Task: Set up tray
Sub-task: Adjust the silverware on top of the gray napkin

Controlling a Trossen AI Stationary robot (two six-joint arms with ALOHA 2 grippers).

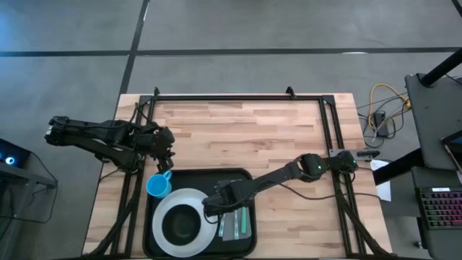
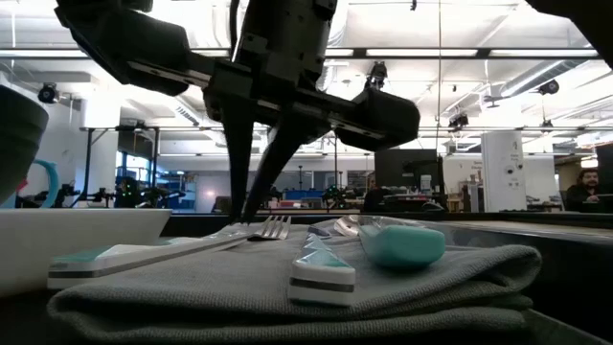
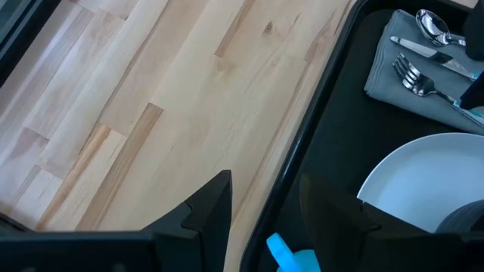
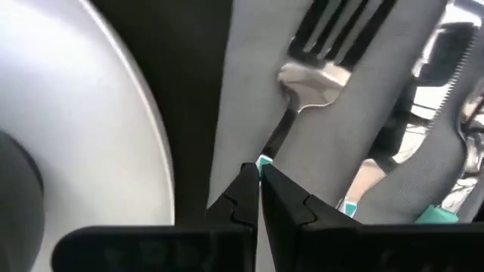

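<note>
Surface [image 1: 274, 123]: pale, matt wood planks. Tray [image 1: 216, 175]: black smooth plastic. Napkin [image 2: 460, 273]: grey woven cloth. Fork [image 4: 321, 72]: polished metal. Plate [image 1: 164, 217]: glossy white.

1 tray [image 1: 160, 242], 1 white plate [image 1: 167, 208], 1 dark bowl [image 1: 180, 226], 1 blue cup [image 1: 159, 185], 1 grey napkin [image 1: 240, 222] w/ 3 utensils: fork [image 2: 269, 228], knife [image 2: 323, 268], spoon [image 2: 397, 241].

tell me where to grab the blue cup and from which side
Grip the blue cup across its rim wall, coming straight down from above: it stands upright with its mouth open upward at the tray's corner. Avoid the side facing the white plate, which sits right next to it. The left gripper is nearest.
</note>
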